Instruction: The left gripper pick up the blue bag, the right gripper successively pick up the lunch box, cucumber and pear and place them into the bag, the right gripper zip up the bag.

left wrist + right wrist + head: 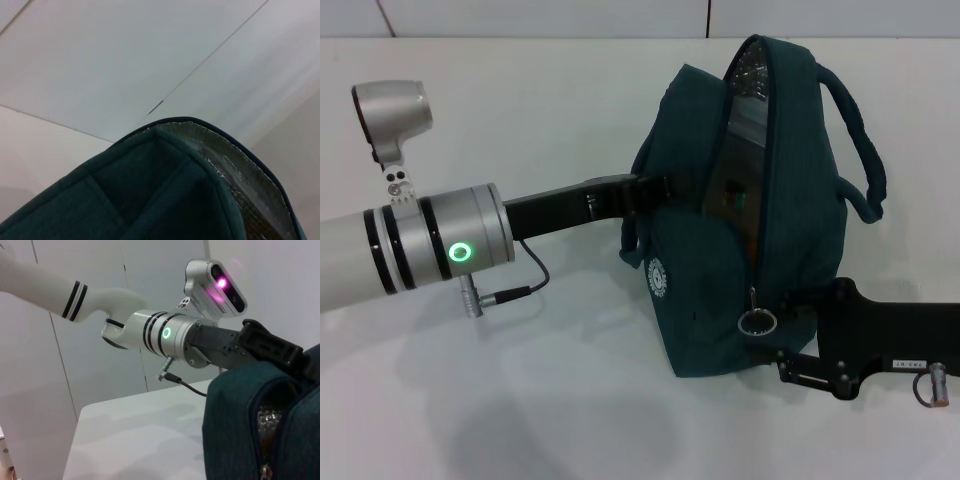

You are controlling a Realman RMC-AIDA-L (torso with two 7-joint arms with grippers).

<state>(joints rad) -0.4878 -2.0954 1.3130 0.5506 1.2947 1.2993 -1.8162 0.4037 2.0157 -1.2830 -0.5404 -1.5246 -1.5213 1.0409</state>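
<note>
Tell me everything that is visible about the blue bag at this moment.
The blue bag is a dark teal fabric tote with looped handles, a round white logo on its side and a silver lining. It stands upright on the white table. Its zipper is mostly open, with the metal ring pull hanging low at the near end. Something with red and green shows inside. The left gripper holds its left side near the top edge; the right gripper is at the zipper's lower end, beside the pull.

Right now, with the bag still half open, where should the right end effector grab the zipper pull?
Pinch the metal ring pull hanging at the low end of the blue bag's zipper, coming in from the robot's right, where the right end effector already sits; the ring dangles free.
</note>
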